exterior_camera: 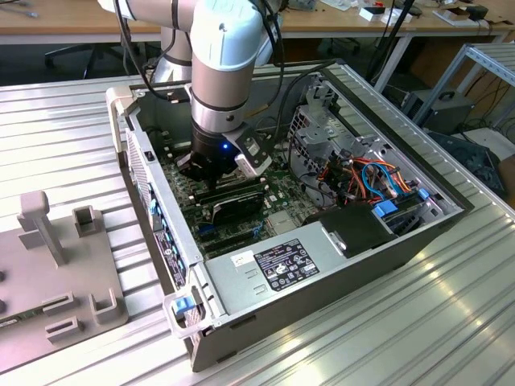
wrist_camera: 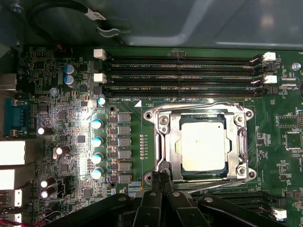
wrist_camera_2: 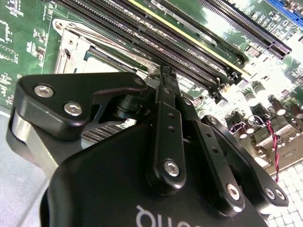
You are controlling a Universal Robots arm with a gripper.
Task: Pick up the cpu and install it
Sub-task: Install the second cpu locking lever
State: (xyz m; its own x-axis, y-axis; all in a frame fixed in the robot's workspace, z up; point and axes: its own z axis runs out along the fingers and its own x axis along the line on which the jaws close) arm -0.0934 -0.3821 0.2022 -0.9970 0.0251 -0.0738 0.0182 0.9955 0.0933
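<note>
— Grey fixture plate closest to us, at the exterior view's left, sitting on the ribbed metal surface. Then the open computer case, and the arm reaching down into it.

— Where's the claw?

— Low over the motherboard. In the first wrist view its two black fingers meet in a point; they look pressed together, with nothing between them. The tips sit right at the edge of the socket frame, by the lever side.

— And the cpu?

— Lying in the socket, pale metal top up, framed all round by the silver bracket. It looks seated flat, though I can't tell from here whether it's fully home or whether the plate is latched down.

— So what worries you?

— The claw is very close to that frame. If it drifts sideways it could catch the lever or scrape the board. If the chip is sitting slightly crooked and anything presses on it, the contacts underneath could bend.

— Anything to the right?

— Memory slots run just beyond the socket, and further to the exterior view's right, a bundle of orange and blue cables. Those are well apart from the claw, so less of a risk.
</note>
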